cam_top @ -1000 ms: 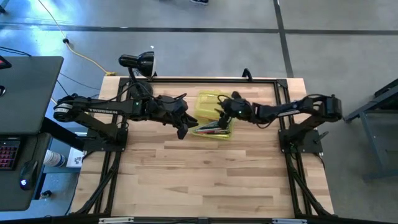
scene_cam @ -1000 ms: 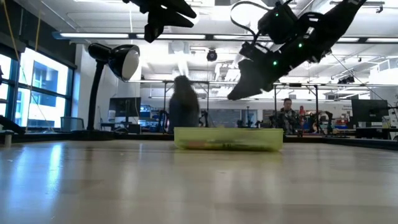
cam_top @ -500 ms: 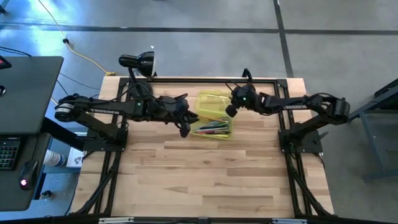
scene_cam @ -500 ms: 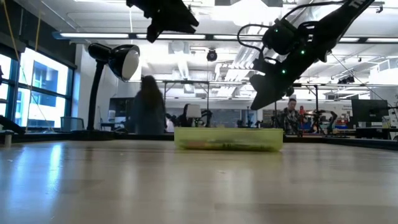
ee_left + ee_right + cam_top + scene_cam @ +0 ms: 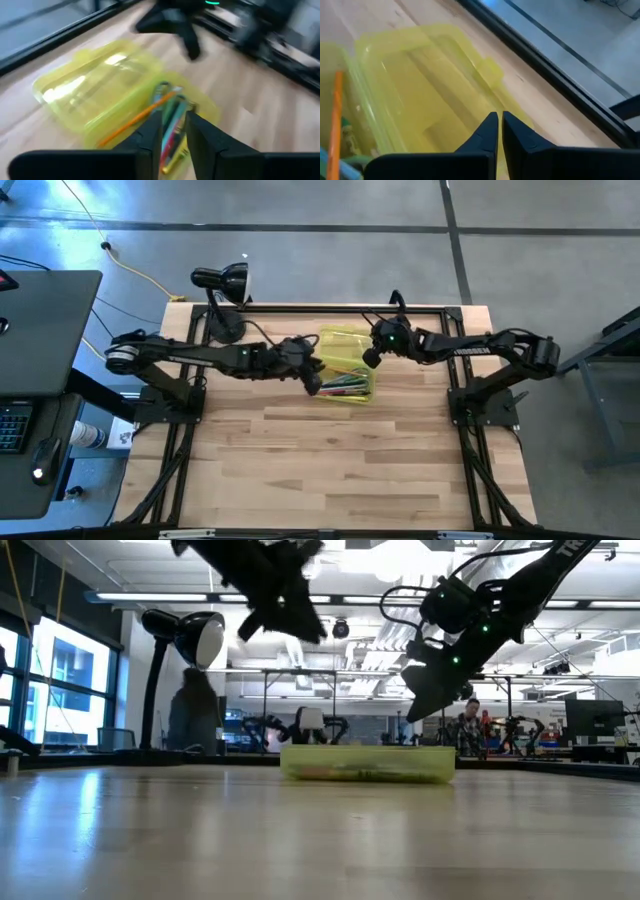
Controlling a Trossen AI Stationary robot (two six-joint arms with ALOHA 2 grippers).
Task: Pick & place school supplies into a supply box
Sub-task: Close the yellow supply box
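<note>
Box [image 5: 346, 365]: translucent yellow-green, far-centre of worktop [image 5: 330, 460], lid laid open toward the far edge.
Supplies [image 5: 341, 386]: pens and pencils already lying inside; individual items hard to separate.
Left gripper [image 5: 313, 383]: has advanced over half a second to the box's near-left corner; fingers slightly parted, empty.
Right gripper [image 5: 368, 359]: withdrawn earlier to the lid's right edge, fingers nearly closed, empty.
Judgement: filling looks done; lid closing likely follows.
Lamp [image 5: 222, 283]: far-left corner.

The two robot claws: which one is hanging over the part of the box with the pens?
The left gripper, over the tray of the box holding pens. The right gripper hangs over the empty lid.
</note>
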